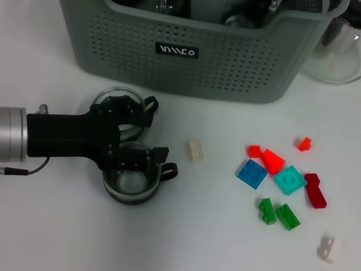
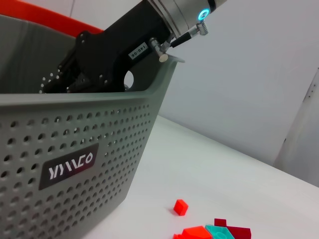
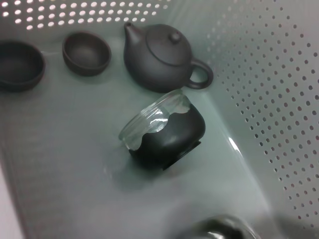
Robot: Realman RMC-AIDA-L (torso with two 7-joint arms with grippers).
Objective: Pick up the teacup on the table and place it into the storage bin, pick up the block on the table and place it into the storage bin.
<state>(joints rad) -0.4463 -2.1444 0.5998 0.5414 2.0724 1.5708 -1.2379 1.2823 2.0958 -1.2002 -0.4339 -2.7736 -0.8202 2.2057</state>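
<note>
The bin (image 1: 180,53) stands at the bench's (image 1: 215,265) far edge: grey-green plastic, perforated walls, rolled rim, one small black label. Beside its right end stands one clear glass pot (image 1: 349,49).

Two clear glass teacups sit on the bench in front of the bin's left half. The left pincer (image 1: 137,159), black and reaching in from the left edge, has its fingers spread over the two teacups, one above each; the farther teacup (image 1: 119,98) is just behind the nearer one.

Ten small plastic blocks lie scattered on the bench: one cream block (image 1: 196,151) near the middle, a second cream one (image 1: 327,248) toward the front right, and a cluster of three red, two teal, two green and one dark red (image 1: 282,179).

The right pincer (image 2: 65,74) is down inside the bin; whether it is spread or closed cannot be told. On the bin floor are one dark clay teapot (image 3: 159,55), two dark clay cups (image 3: 85,52), and one tilted glass cup in a dark sleeve (image 3: 164,132).
</note>
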